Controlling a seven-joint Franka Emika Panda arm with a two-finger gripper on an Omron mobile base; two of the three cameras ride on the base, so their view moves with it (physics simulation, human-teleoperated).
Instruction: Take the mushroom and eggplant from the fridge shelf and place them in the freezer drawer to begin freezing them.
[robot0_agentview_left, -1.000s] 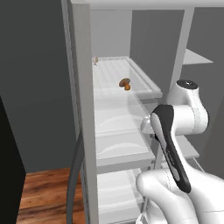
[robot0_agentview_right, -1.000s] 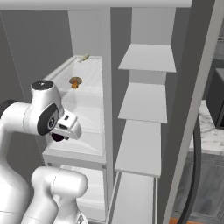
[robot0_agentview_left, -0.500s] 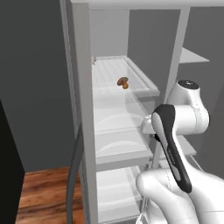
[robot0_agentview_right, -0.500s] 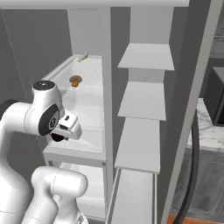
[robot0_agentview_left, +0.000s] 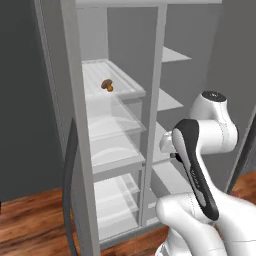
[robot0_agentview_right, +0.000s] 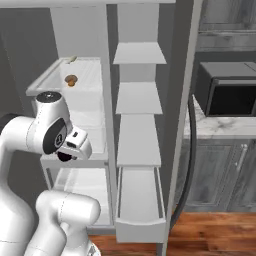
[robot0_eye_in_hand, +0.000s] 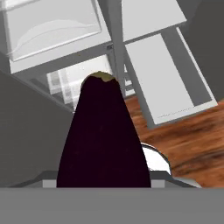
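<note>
The dark purple eggplant (robot0_eye_in_hand: 105, 140) looms large in the hand view, its green-brown stem end pointing away, and it hides the fingertips that hold it. My gripper (robot0_agentview_right: 65, 156) hangs low in front of the left fridge column, shut on the eggplant. The brown-capped mushroom (robot0_agentview_left: 107, 85) (robot0_agentview_right: 71, 80) lies on the ribbed white fridge shelf (robot0_agentview_left: 125, 90) (robot0_agentview_right: 95, 70), high in the left column. The freezer drawer (robot0_agentview_right: 140, 231) (robot0_eye_in_hand: 186, 109) stands pulled out at the bottom of the right column, below and to the right of the gripper.
Clear glassy shelves (robot0_agentview_left: 110, 120) sit under the ribbed one. Flat white shelves (robot0_agentview_right: 137, 95) stack above the drawer. A small green item (robot0_agentview_right: 73, 59) rests at the shelf's back. A dark microwave (robot0_agentview_right: 227, 95) stands on the counter to the right. Wooden floor (robot0_agentview_left: 30, 225) lies below.
The whole picture has shifted, so the base has driven sideways: the fridge's right column and its open drawer have come into view. The arm keeps its pose with the eggplant.
</note>
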